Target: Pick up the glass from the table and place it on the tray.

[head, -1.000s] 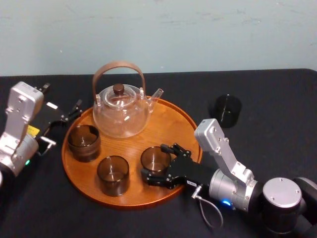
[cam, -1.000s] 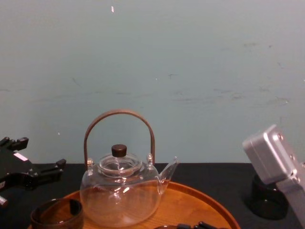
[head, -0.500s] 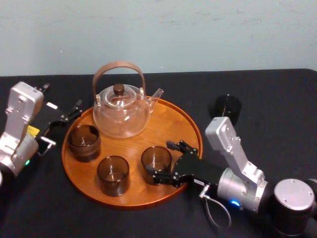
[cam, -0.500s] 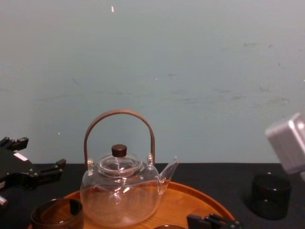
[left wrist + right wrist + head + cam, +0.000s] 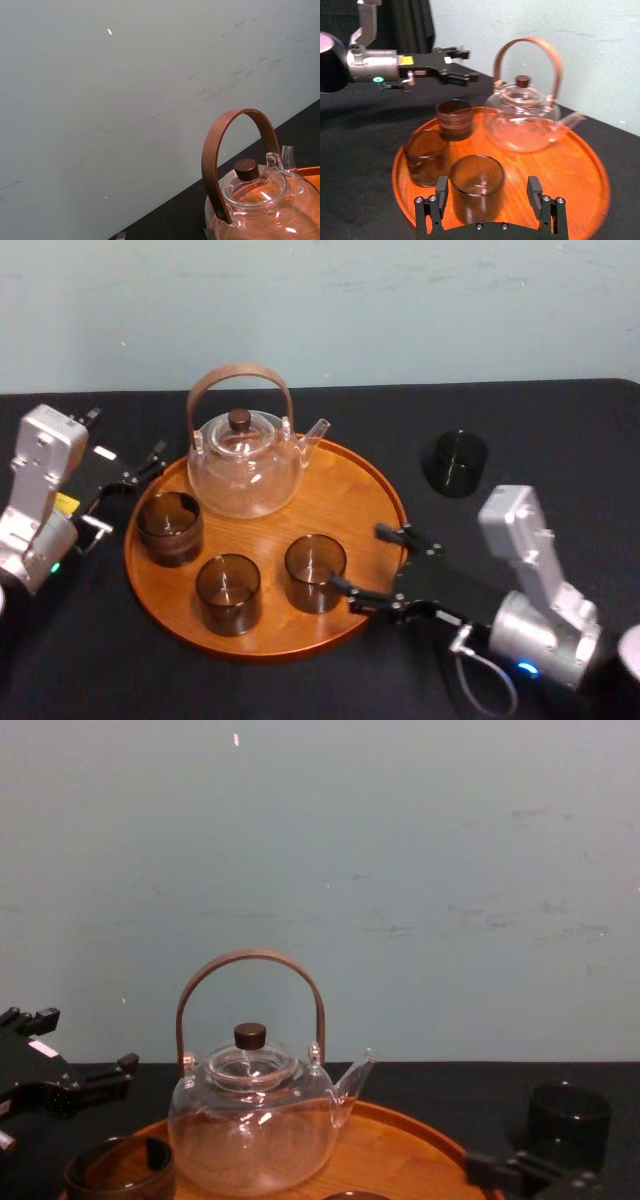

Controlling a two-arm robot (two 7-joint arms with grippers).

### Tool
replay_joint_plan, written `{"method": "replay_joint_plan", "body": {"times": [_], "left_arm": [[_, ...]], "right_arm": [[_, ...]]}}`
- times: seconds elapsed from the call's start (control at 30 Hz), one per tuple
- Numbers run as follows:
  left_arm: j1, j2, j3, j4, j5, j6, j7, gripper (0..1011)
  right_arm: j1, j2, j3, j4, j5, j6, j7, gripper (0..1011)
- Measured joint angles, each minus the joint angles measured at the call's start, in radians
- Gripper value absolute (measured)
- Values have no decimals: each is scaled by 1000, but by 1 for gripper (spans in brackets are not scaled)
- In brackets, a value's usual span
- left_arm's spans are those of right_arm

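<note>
The left gripper [image 5: 472, 64] sits at the far left of the head view, just off the tray's edge. Its two black fingers are spread apart with nothing between them. The round orange-brown wooden tray [image 5: 370, 490], smooth with a low raised rim, lies mid-frame on the matte black table [image 5: 560, 430]. On its upper part stands one clear glass teapot [image 5: 245, 465] with an arched brown handle and a dark knob.

Below the teapot stand three short, smoky-brown, see-through glasses: the left glass [image 5: 170, 527], the middle glass [image 5: 228, 592] and the near glass [image 5: 315, 572].

At lower right the right gripper [image 5: 357, 558] hovers at the tray's rim, fingers wide open and holding nothing. The near glass stands on the tray just left of its fingertips.

At upper right one dark glass [image 5: 455, 462], a plain cylinder, stands on the table, well apart from that gripper.
</note>
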Motion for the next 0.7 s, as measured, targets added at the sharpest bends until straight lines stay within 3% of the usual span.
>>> {"method": "replay_joint_plan", "body": {"times": [0.37, 0.7], "left_arm": [[0, 0, 0, 0, 0, 0, 0, 1001], [0, 0, 0, 0, 0, 0, 0, 1001]], "right_arm": [[-94, 50, 142, -26, 75, -42, -51, 1002], [-74, 36, 227, 53, 75, -31, -116, 1003]]}}
